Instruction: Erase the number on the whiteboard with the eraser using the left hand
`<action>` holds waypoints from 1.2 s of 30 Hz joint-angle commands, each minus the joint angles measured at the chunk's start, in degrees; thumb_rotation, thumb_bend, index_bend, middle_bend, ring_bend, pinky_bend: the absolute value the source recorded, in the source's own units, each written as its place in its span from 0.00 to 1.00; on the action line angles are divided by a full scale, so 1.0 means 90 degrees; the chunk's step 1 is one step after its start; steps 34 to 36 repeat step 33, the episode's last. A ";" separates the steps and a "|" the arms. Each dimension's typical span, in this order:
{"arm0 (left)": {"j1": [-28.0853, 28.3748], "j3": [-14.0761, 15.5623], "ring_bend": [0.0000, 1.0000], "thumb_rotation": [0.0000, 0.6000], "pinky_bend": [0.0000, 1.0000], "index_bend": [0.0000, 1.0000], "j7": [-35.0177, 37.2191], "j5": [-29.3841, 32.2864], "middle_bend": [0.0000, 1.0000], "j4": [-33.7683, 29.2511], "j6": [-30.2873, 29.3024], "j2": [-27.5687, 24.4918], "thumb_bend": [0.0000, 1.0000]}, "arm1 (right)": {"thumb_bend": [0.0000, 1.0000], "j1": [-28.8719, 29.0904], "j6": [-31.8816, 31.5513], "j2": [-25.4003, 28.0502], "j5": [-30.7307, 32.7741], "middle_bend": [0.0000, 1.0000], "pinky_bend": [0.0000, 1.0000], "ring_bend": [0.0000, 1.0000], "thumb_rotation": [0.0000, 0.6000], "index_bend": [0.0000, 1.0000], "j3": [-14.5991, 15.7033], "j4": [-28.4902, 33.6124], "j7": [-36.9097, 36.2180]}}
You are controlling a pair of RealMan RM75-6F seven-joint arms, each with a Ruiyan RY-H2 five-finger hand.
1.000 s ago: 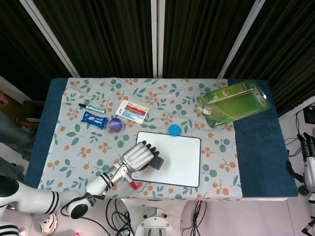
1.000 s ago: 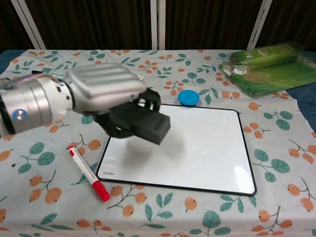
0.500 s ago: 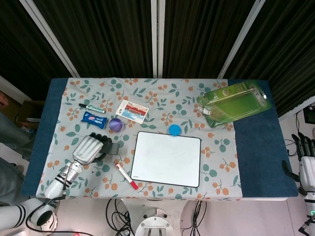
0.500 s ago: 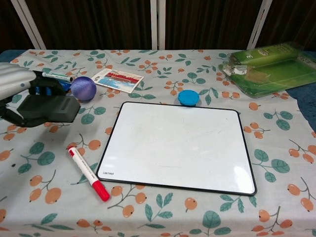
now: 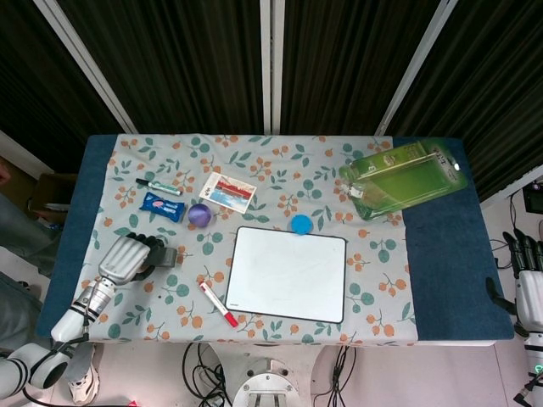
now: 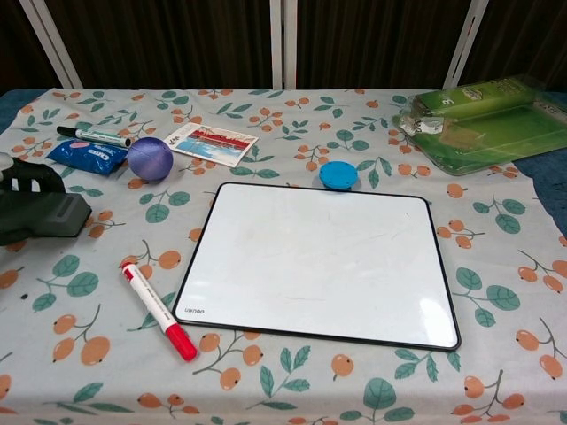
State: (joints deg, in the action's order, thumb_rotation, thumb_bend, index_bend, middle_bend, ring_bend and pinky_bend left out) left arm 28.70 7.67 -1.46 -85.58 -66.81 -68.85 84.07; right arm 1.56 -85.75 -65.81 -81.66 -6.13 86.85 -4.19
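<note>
The whiteboard (image 5: pixel 288 273) (image 6: pixel 323 262) lies flat near the table's front edge, its white face blank with no number showing. My left hand (image 5: pixel 127 257) sits well left of the board and holds the dark grey eraser (image 5: pixel 164 256) (image 6: pixel 42 215). In the chest view only the eraser and dark fingers (image 6: pixel 22 178) show at the left edge. My right hand (image 5: pixel 529 284) hangs off the table's right side, fingers apart, holding nothing.
A red-capped marker (image 5: pixel 218 304) (image 6: pixel 158 310) lies left of the board. Behind it are a blue disc (image 5: pixel 300 224) (image 6: pixel 337 173), a purple ball (image 5: pixel 199 214) (image 6: pixel 151 158), a card (image 5: pixel 229 191), a blue packet (image 5: pixel 161 206) and a pen (image 5: pixel 158 186). A green plastic package (image 5: pixel 405 179) sits far right.
My left hand has carried the eraser off the whiteboard's left part and leftward across the cloth. The right hand has barely moved.
</note>
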 commanded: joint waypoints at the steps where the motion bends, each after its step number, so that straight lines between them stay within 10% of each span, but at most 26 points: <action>1: -0.0037 -0.0028 0.44 1.00 0.46 0.49 0.0030 -0.0090 0.47 0.0055 -0.0036 0.0006 0.30 | 0.30 0.0002 -0.0006 0.0006 0.0002 0.00 0.00 0.00 1.00 0.00 -0.0005 0.0016 0.0016; 8: -0.0076 -0.0056 0.26 1.00 0.34 0.16 -0.0198 -0.0090 0.24 -0.0059 0.0214 -0.0130 0.24 | 0.30 0.0004 -0.0009 0.0030 0.0005 0.00 0.00 0.00 1.00 0.00 -0.0005 0.0059 0.0063; 22: -0.0582 -0.0510 0.14 1.00 0.24 0.10 -0.0608 0.0011 0.13 -0.1154 -0.0741 -0.0805 0.07 | 0.29 -0.0025 -0.0110 0.0104 -0.0053 0.00 0.00 0.00 1.00 0.00 -0.0009 0.0132 0.0049; 28: -0.1306 -0.0833 0.11 0.55 0.21 0.10 -0.0830 0.0250 0.12 -0.1933 -0.2008 -0.1576 0.02 | 0.28 -0.0005 -0.0094 0.0165 -0.0224 0.00 0.00 0.00 1.00 0.00 0.0083 0.0068 0.0152; 36: -0.1664 -0.0942 0.11 0.42 0.21 0.10 -0.0392 0.0712 0.12 -0.2062 -0.2014 -0.2000 0.01 | 0.27 0.0063 -0.0005 0.0054 -0.0187 0.00 0.00 0.00 1.00 0.00 0.0074 -0.0003 0.0336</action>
